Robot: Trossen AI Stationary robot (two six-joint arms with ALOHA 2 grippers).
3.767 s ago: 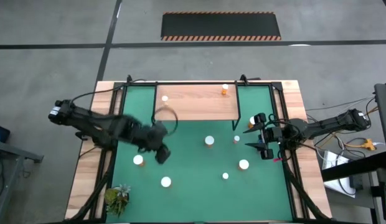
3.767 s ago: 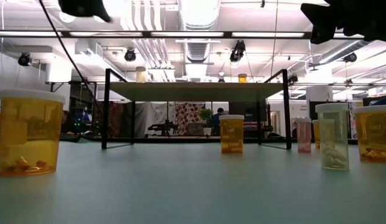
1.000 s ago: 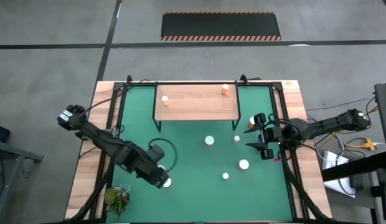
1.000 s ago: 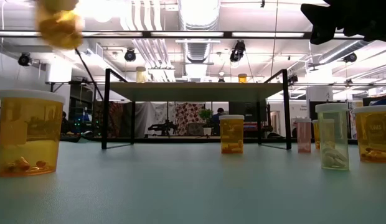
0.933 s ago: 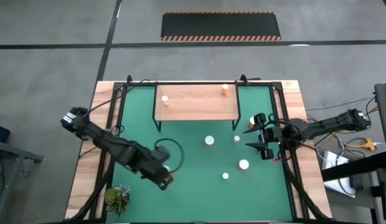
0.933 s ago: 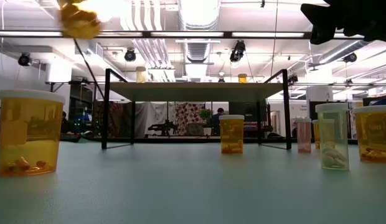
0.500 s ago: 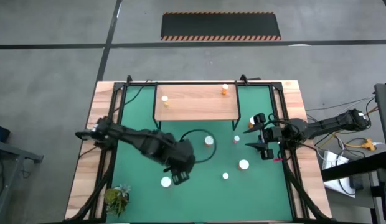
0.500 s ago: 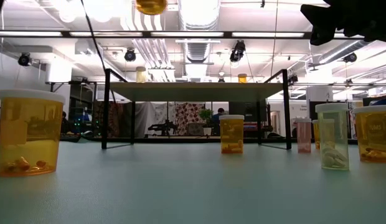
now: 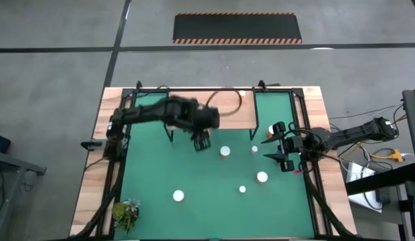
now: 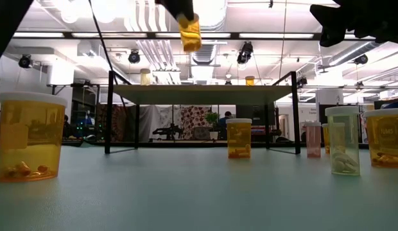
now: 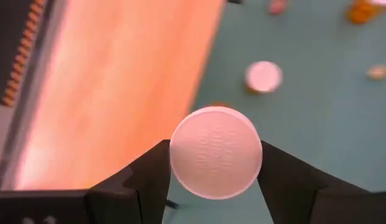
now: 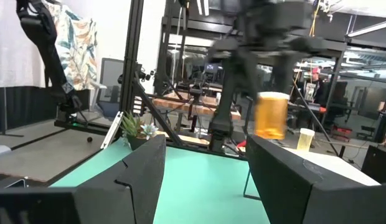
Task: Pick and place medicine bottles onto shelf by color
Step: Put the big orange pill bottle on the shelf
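Orange bottle point(image 10: 190, 33), white cap, is pinched between your left gripper's point(image 9: 201, 142) jaws and lifted clear off the desk. From above, that gripper sits just in front of the near edge of the shelf point(image 9: 227, 112), a bit left of centre. The left wrist view shows the round white cap point(image 11: 216, 152) squeezed between both dark fingers point(image 11: 143, 182), with the light-wood shelf point(image 11: 118, 87) below on one side and the green mat point(image 11: 317, 106) on the other. The right wrist view also catches the held bottle point(image 12: 271, 115) hanging under the left arm.

Your right gripper point(image 9: 281, 145) waits at the right edge of the green mat point(image 9: 194, 174), jaws spread, holding nothing; its 2 fingers point(image 12: 137, 168) stand well apart in its own view.

On the shelf: 1 orange bottle point(image 9: 241, 97) at the far right. The low view shows 2 on top, the other point(image 10: 145, 76) on the left; the arm hides that one from above.

Bottles on the mat:
- 1 orange bottle point(image 9: 225, 152) near centre
- 1 small pinkish one point(image 9: 254, 150) just right of it
- 1 white-capped point(image 9: 262, 177) at right
- 1 small white-capped point(image 9: 242, 189) near it
- 1 white-capped point(image 9: 178, 196) at near left
- 1 point(image 9: 271, 130) beside the right gripper

Green plant point(image 9: 126, 213) sits at the desk's near left corner.
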